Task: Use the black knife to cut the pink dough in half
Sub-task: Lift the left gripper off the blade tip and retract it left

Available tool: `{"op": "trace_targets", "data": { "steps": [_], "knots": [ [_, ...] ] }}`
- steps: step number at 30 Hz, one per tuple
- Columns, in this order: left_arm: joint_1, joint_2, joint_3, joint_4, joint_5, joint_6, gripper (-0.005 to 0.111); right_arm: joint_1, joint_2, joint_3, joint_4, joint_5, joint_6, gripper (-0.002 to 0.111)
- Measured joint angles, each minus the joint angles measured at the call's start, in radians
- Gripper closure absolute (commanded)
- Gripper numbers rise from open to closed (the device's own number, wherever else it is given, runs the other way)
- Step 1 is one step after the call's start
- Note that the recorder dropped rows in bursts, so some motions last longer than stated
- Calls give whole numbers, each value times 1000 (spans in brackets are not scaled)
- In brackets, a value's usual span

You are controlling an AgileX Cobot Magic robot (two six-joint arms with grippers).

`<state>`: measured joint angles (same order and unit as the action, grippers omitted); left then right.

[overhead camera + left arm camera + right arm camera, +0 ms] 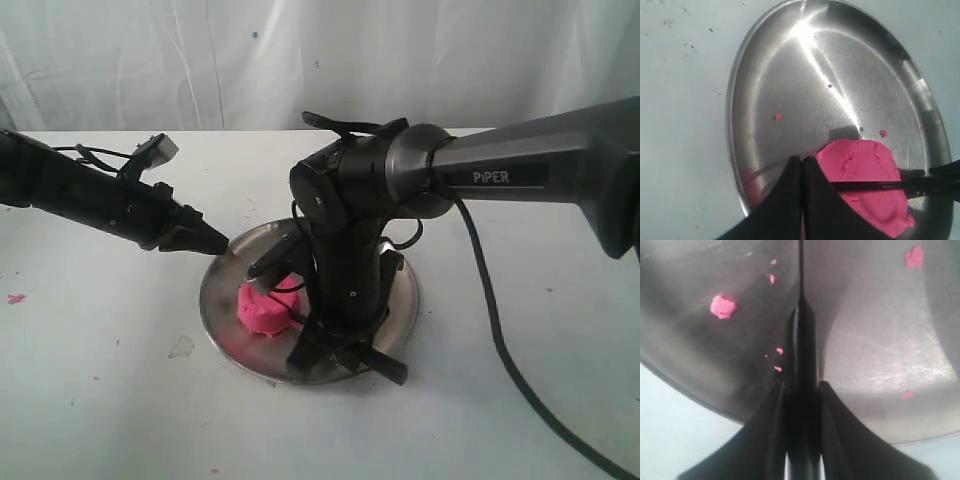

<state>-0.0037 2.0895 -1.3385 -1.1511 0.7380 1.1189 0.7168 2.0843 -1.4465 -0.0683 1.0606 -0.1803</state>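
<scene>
The pink dough (265,310) is one squat lump in the round steel plate (225,300). In the left wrist view the black knife (866,185) lies edge-down across the top of the dough (855,157), roughly along its middle. My right gripper (802,385) is shut on the knife's handle, and the thin blade (801,290) runs away from it over the plate. In the exterior view the right gripper (335,345) points down over the plate's front, and the arm hides part of the knife. My left gripper (222,243) is shut and empty, its tip (801,159) over the plate's left rim, just beside the dough.
Pink crumbs (722,306) are scattered in the plate (790,75), and a pink scrap (16,298) lies on the white table at far left. The right arm's cable (500,350) trails across the table at right. A white curtain closes the back.
</scene>
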Motion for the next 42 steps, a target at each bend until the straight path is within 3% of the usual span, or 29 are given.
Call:
{"op": "trace_targets", "data": {
  "steps": [24, 42],
  "knots": [
    [0, -139, 0, -1, 17, -20, 107, 0, 0, 0, -100, 31, 41, 105],
    [0, -139, 0, 0, 35, -33, 107, 1, 0, 0, -28, 29, 22, 105]
  ]
}}
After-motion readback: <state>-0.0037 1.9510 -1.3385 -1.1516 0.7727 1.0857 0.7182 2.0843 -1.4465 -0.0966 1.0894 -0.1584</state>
